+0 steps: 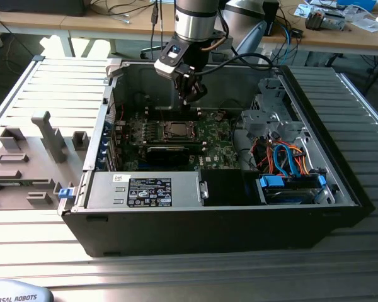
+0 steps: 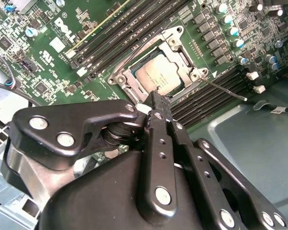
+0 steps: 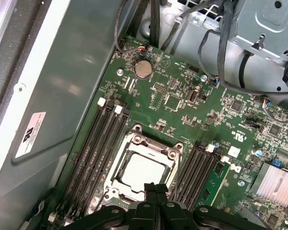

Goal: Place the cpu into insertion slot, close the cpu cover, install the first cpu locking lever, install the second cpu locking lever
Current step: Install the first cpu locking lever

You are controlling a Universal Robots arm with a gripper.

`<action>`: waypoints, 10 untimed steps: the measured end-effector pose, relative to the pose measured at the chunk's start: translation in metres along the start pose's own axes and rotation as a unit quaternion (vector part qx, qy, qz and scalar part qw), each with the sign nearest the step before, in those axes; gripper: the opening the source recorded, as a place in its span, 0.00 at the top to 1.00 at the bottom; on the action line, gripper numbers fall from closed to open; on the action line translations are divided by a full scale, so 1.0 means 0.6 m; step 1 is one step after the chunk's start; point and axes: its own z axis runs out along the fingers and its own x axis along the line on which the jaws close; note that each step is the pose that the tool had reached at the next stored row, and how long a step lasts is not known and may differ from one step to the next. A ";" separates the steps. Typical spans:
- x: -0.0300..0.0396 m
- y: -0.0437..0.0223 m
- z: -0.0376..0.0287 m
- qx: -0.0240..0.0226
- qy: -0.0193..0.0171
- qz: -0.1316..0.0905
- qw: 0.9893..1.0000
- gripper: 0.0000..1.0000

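Observation:
The cpu lies flat in the insertion slot on the green board, its dull silver top showing in both wrist views. The cpu cover is down over it, and its window frames the cpu. From one corner of the socket a thin metal locking lever sticks out across the black memory slots. My gripper hangs just above the socket's edge, shut with nothing between its fingers. It also shows in the exterior view and the first wrist view.
Black memory slots flank the socket on both sides. The case wall is close beside them. A drive cage with orange and blue cables fills the exterior view's right. Grey fixtures stand on the table to the left.

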 end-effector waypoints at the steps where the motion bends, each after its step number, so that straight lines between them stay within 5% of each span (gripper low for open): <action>1: 0.000 0.000 0.000 0.000 0.000 -0.002 1.000 0.89; 10: 0.000 0.000 0.000 -0.001 -0.001 -0.021 1.000 0.89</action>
